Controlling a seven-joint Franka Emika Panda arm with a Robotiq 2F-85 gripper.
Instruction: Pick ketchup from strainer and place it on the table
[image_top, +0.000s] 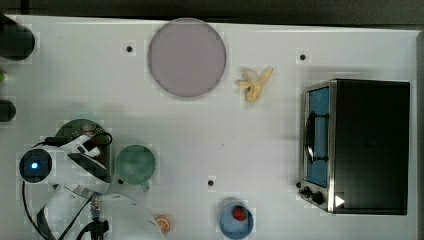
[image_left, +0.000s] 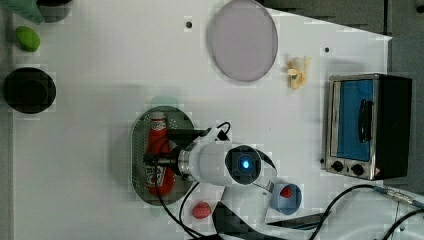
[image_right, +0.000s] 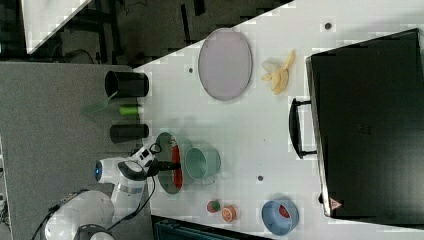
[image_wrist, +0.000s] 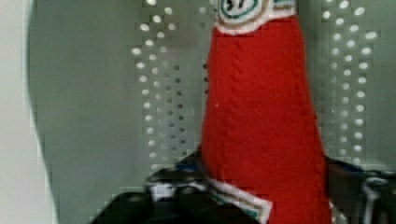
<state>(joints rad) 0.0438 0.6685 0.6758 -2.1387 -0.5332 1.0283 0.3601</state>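
Note:
The ketchup (image_left: 156, 137) lies flat in the pale green strainer (image_left: 137, 150), its white cap toward the left view's top. My gripper (image_left: 160, 159) reaches down over the bottle's middle. In the wrist view the red ketchup (image_wrist: 261, 116) fills the space between my dark fingers (image_wrist: 173, 182), which press it on both sides above the perforated strainer (image_wrist: 93, 93) floor. In the right view the strainer (image_right: 162, 142) sits beside the arm with the ketchup (image_right: 176, 172) inside. The white table (image_left: 75, 175) spreads all around.
A green mug (image_top: 136, 165) stands right next to the strainer. Farther off are a purple plate (image_top: 186, 56), a banana (image_top: 256, 83), a toaster oven (image_top: 357, 145), a blue bowl (image_top: 236, 220), an orange slice (image_top: 163, 223) and a black cup (image_left: 29, 90).

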